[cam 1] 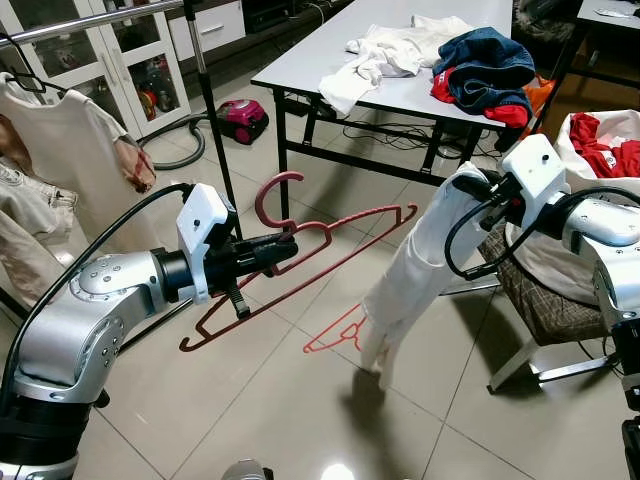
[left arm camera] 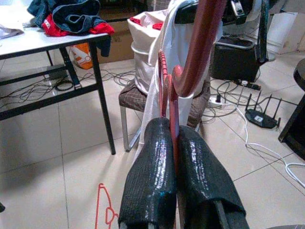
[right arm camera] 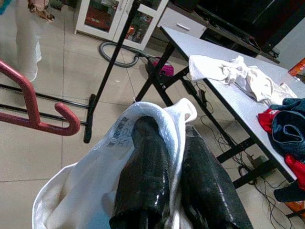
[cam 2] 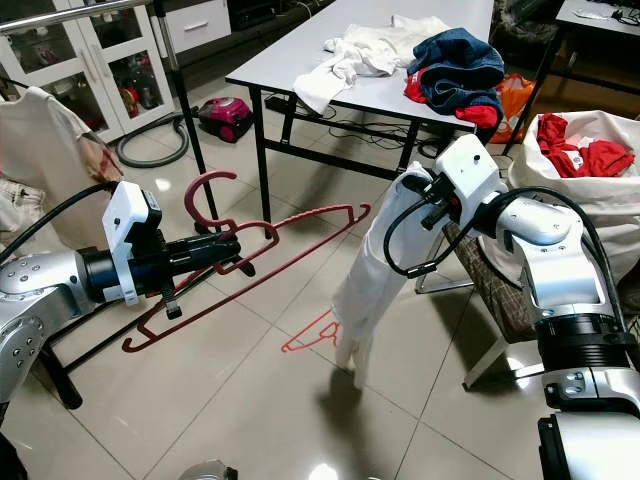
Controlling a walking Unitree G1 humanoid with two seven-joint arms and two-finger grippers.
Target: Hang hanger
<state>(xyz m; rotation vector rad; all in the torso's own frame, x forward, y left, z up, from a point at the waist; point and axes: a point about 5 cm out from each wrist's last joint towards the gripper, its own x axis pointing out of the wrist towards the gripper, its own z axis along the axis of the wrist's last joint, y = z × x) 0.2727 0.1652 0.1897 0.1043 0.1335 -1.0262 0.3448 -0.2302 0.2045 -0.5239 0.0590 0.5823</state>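
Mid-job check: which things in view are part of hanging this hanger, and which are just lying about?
Part of the job:
- red hanger, clamped in left gripper
- white garment, held by right gripper
- clothes rail with shirts already hung

Lying about:
- second hanger on the floor
- clothes pile on the table
- vacuum cleaner
- chair

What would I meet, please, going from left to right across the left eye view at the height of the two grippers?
Beige garment on the rack → left gripper shut on the red hanger → white garment held up by the right gripper → white bag of red clothes.
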